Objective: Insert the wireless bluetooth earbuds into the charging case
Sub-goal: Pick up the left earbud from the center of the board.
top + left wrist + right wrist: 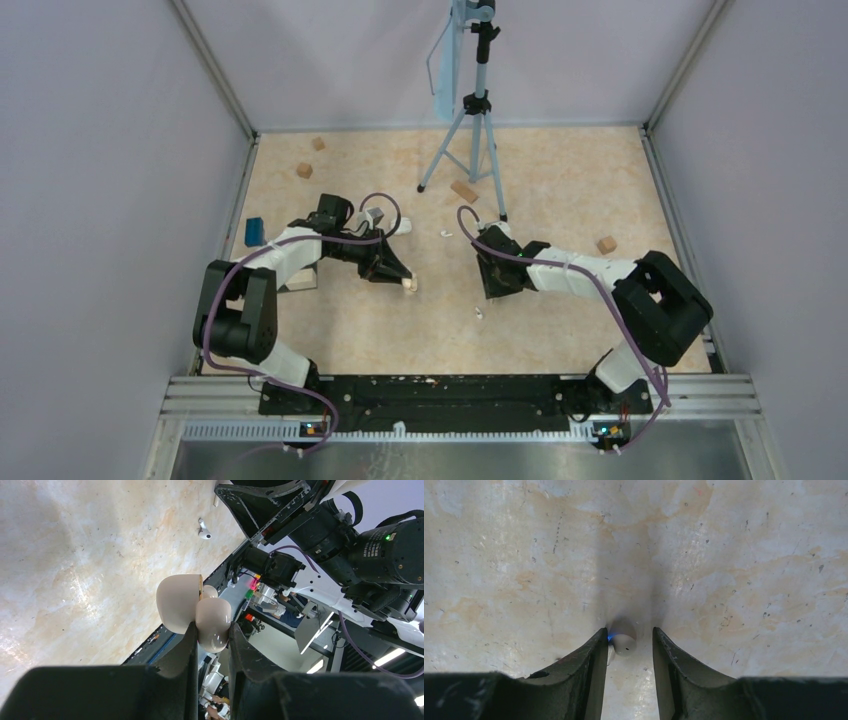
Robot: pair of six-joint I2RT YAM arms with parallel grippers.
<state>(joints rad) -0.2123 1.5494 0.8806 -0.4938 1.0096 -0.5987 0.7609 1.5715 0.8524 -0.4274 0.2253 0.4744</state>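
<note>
Beige marbled table (560, 180) fills the floor of a grey-walled booth, with a tripod (478, 130) standing at the back and a few wooden blocks (463, 190) scattered about. The charging case (192, 605) is small, rounded and cream-white, glossy, with its lid swung open so the two halves sit side by side around a thin tan seam. It is lifted off the table near the middle, clamped at one half in the tightly closed fingers (186, 650) of the left gripper (403, 278). An earbud (623, 642), a tiny white piece with a small dark dot and a blue glint beside it, sits between the tips of the right gripper (629, 630). It lies against one finger with a clear gap to the other, so the jaws stand apart without pinching it; whether it rests on the table or hangs just above it I cannot tell. A second earbud (479, 312) lies loose on the table just in front of the right gripper, and a third earbud (445, 234) lies further back between the arms. The left arm is folded, elbow drawn back at the left, forearm reaching toward the centre with the wrist nearly level. The right arm's elbow bulks at the right edge, its forearm stretching left and its gripper pointing down at the table.
</note>
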